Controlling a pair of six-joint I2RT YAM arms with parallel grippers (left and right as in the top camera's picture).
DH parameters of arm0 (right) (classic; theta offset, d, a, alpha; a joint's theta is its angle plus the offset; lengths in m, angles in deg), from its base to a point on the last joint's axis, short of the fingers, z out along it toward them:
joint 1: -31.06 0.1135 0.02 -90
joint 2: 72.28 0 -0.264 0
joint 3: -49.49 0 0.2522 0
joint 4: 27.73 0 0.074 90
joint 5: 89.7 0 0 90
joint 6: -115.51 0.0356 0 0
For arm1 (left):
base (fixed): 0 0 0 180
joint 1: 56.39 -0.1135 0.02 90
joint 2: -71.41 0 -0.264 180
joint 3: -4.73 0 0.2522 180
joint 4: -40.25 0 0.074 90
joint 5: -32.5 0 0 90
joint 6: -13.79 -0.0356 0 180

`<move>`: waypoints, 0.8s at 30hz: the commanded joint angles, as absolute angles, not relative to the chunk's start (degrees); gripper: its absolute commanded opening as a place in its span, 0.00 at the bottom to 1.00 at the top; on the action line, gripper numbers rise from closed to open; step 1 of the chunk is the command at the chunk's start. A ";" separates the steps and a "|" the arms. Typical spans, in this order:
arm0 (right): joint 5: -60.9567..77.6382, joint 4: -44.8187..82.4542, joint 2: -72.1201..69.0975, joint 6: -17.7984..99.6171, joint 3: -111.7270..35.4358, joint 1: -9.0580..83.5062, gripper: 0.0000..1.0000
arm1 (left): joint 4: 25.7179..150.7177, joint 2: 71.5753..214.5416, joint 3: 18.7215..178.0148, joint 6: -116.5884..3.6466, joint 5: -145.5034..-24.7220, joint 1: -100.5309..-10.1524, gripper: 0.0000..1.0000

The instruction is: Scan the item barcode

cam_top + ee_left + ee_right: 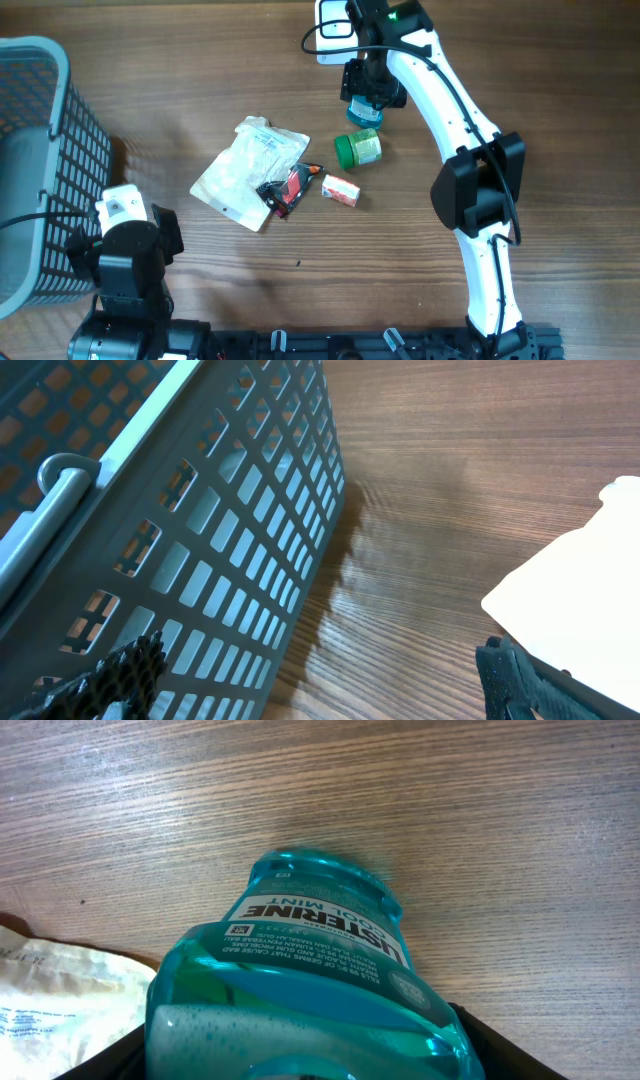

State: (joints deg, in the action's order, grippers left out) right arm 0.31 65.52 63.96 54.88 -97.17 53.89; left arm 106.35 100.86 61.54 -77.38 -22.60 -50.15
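A teal mouthwash bottle [300,980] with a white and dark label fills the gap between my right gripper's [300,1060] black fingers [490,1040], which press against both of its sides. From overhead, the right gripper [365,98] and the bottle [363,112] sit at the back of the table, just below a white scanner-like device [335,30]. No barcode shows on the bottle. My left gripper [318,685] stands wide open and empty near the front left, between the basket wall and a white bag.
A grey mesh basket [40,150] stands at the left edge. Mid-table lie a green-lidded jar [358,149], a white plastic bag [245,170], a black and red packet [285,188] and a small red and white box [341,190].
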 commanded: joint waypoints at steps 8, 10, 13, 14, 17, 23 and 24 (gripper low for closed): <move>14.67 69.01 62.10 55.68 -98.61 54.02 0.66 | 106.20 100.82 61.69 -77.42 -22.06 -50.57 1.00; 18.56 69.01 60.49 55.71 -98.63 53.96 0.66 | 106.20 100.82 61.69 -77.42 -22.06 -50.57 1.00; 26.71 69.21 58.56 55.71 -98.63 53.74 0.66 | 106.20 100.82 61.69 -77.40 -22.06 -50.57 1.00; 30.65 69.30 58.13 55.66 -98.63 53.56 0.66 | 106.20 100.82 61.69 -77.40 -22.06 -50.57 1.00; 44.55 69.27 57.71 55.64 -98.63 52.60 0.66 | 106.20 100.82 61.69 -77.42 -22.06 -50.57 1.00; 65.51 68.84 57.73 58.46 -98.63 48.14 0.62 | 106.20 100.82 61.69 -77.42 -22.06 -50.57 1.00; 67.04 68.75 57.73 59.60 -98.63 47.60 0.62 | 106.20 100.82 61.69 -77.42 -22.06 -50.57 1.00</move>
State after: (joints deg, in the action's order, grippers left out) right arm 57.01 69.17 60.77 57.67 -97.72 49.02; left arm 106.33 100.86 61.54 -77.38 -22.62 -50.15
